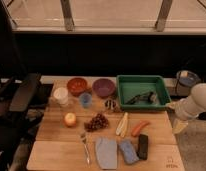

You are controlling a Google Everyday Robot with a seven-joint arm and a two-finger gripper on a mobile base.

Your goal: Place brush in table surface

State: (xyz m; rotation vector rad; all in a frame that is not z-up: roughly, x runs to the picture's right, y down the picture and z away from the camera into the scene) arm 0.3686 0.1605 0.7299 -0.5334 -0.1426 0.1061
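Note:
The brush [140,98], with a slim dark handle and a greyish head, lies inside the green plastic bin [123,92] at the back right of the table. The light-brown plank table surface [161,134] stretches in front of the bin. My white arm [197,101] reaches in from the right edge of the view. The gripper [175,116] is just past the bin's right front corner, beside the table's right edge and apart from the brush. It holds nothing that I can see.
On the table are an orange bowl [77,85], a purple bowl [103,87], a white cup [61,95], a blue cup [85,100], an apple [70,119], grapes [97,121], a banana [122,124], a carrot [140,127], a black block [143,146], a blue sponge [128,150], a grey cloth [106,152] and a fork [85,146]. A dark chair [21,95] stands at the left.

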